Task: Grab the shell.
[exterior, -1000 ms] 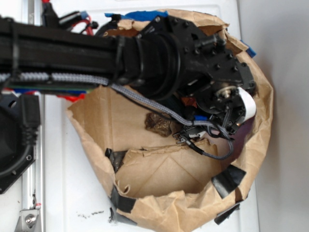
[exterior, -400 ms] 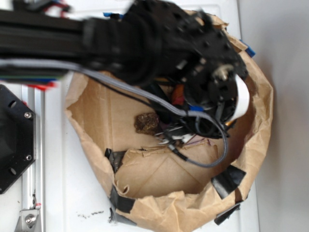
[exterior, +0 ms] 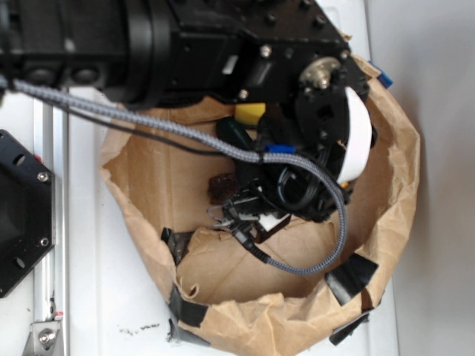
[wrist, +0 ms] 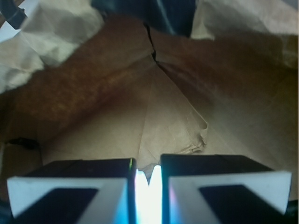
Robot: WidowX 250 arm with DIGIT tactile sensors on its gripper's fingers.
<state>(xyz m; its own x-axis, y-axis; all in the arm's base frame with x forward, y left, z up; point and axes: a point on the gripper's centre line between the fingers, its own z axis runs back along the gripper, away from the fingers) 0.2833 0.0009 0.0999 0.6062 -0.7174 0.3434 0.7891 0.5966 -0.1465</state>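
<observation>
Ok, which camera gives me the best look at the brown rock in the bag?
The exterior view. The rock sits on the floor of the bag there, its right edge hidden behind cables. The wrist view shows only brown paper beyond the hand, no rock.

Exterior view: overhead, looking straight down; arm (exterior: 185, 44) enters from 9 o'clock, close to lens. Wrist view: close, low inside paper bag (exterior: 401, 193), facing its crumpled wall. Shared: bag interior (wrist: 154, 107).
</observation>
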